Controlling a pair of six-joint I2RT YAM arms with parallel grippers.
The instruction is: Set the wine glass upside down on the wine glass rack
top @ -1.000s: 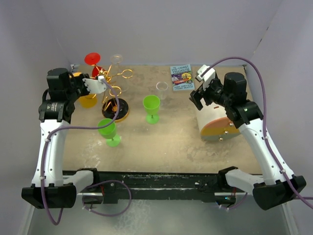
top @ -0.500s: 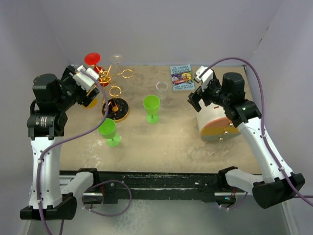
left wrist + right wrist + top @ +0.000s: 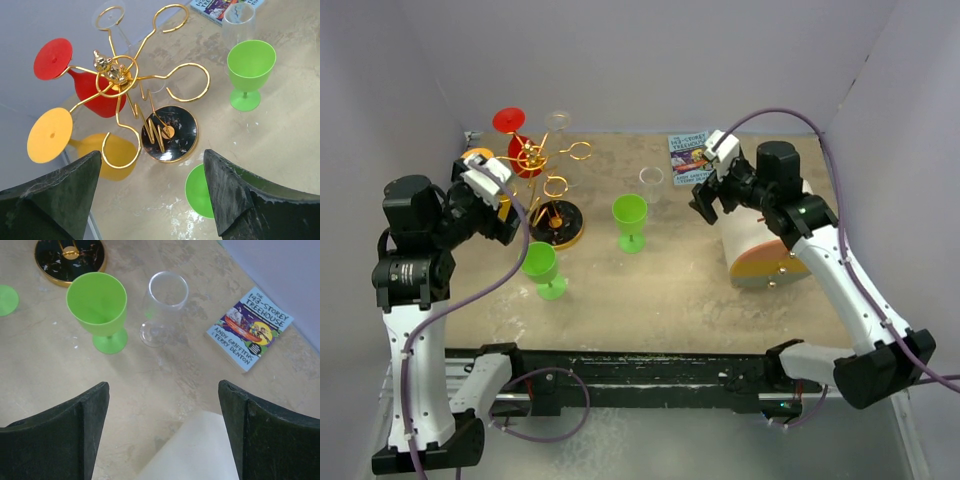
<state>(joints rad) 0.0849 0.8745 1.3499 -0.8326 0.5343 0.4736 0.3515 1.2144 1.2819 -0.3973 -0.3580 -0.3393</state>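
**A:** Three glasses hang bowl-down on the wine glass rack (image 3: 120, 75), near the far left corner of the tabletop (image 3: 670, 290): a red glass (image 3: 95, 92), a yellow glass (image 3: 50, 135) and a hung clear glass (image 3: 111, 17) at the back, which is hard to make out. What's not yet up?

**B:** Three more, all upright. The far green glass (image 3: 630, 215) stands toward the middle, the clear glass (image 3: 167, 295) just beside it on the far side, and the near green glass (image 3: 542, 262) close to the rack's black base (image 3: 170, 132). I can't tell which goes next.

**A:** And the grippers?

**B:** The left gripper (image 3: 150, 200) hangs beside the rack, fingers spread wide, holding nothing. The right gripper (image 3: 162, 440) is just as wide and empty, over bare tabletop near the clear glass and the book (image 3: 250, 327).

**A:** What could go wrong?

**B:** My worry is the left fingers catching a gold loop, which could tip the rack and shake the hung glasses off. On the right, a careless approach to the clear glass may knock over its green neighbour. And if a stem misses its loop during the flip, the glass falls.
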